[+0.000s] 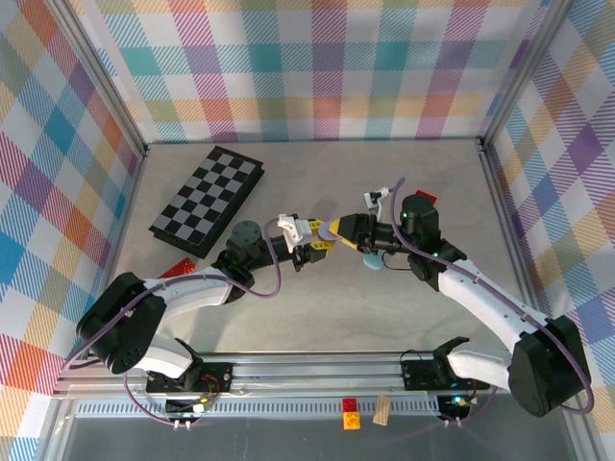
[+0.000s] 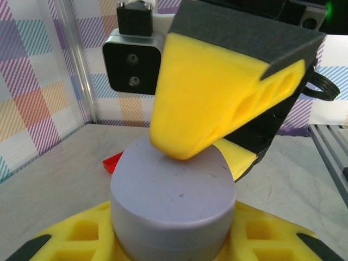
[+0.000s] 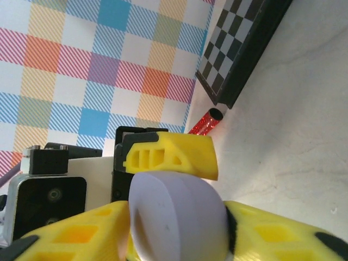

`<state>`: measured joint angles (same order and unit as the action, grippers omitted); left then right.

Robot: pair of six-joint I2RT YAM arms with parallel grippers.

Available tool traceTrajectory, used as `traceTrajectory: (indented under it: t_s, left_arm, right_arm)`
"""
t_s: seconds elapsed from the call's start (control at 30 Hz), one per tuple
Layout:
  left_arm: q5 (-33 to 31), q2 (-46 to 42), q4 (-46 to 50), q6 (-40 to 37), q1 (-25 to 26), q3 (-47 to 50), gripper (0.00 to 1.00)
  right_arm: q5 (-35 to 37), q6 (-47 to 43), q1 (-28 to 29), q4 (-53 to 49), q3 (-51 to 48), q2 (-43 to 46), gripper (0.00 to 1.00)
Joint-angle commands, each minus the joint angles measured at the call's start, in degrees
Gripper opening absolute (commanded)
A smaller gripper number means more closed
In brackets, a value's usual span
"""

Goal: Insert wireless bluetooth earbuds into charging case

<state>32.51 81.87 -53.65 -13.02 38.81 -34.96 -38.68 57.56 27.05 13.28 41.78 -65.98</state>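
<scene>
A lavender pebble-shaped charging case (image 2: 174, 201) hangs above the table centre, its lid shut. My left gripper (image 1: 315, 243) is shut on it, its yellow fingers (image 2: 81, 236) pressing both sides. My right gripper (image 1: 336, 230) meets it from the opposite side and is closing on the same case (image 3: 179, 217). In the left wrist view one right fingertip (image 2: 179, 147) rests on the case's top face. In the right wrist view one left finger (image 3: 174, 155) lies along its upper edge. A light blue case (image 1: 373, 260) lies on the table under the right gripper. The earbuds are out of view.
A folded chessboard (image 1: 207, 200) lies at the back left, with a red glitter tube (image 3: 206, 122) beside its near edge. A red block (image 1: 423, 199) sits behind the right wrist. A red and yellow block (image 1: 351, 413) and a wooden piece (image 1: 382, 411) rest on the front rail.
</scene>
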Motion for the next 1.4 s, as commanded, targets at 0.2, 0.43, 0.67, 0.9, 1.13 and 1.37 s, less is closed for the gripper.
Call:
traceTrajectory:
  t_s: [0.2,0.43,0.67,0.9,1.13,1.37]
  left_arm:
    - [1.8,-1.5,-3.3,0.7,-0.5,0.0,0.36]
    - [0.9,-2.2,-0.4,-0.7,-0.7,1.2,0.55]
    - [-0.5,-5.5,5.8,-2.5,-1.4,3.8,0.74]
    - [-2.4,-11.0,15.7,-4.2,-1.3,9.2,0.94]
    - [-8.9,-18.0,25.1,-6.1,-1.1,13.6,1.0]
    - [-11.1,-19.5,27.4,-7.0,-1.1,15.5,1.0]
  right_arm:
    - [-0.9,2.1,-0.1,5.8,-1.2,0.2,0.19]
    - [1.2,-0.1,-1.4,3.4,-2.2,1.9,0.11]
    - [6.7,-5.4,-4.7,-4.7,-3.4,5.4,0.07]
    - [10.7,-8.8,-5.6,-8.6,-4.5,3.0,0.05]
    - [12.3,-10.4,-3.2,-7.0,-3.7,-4.8,0.05]
    - [19.3,-13.2,4.1,-7.5,0.5,-15.9,0.06]
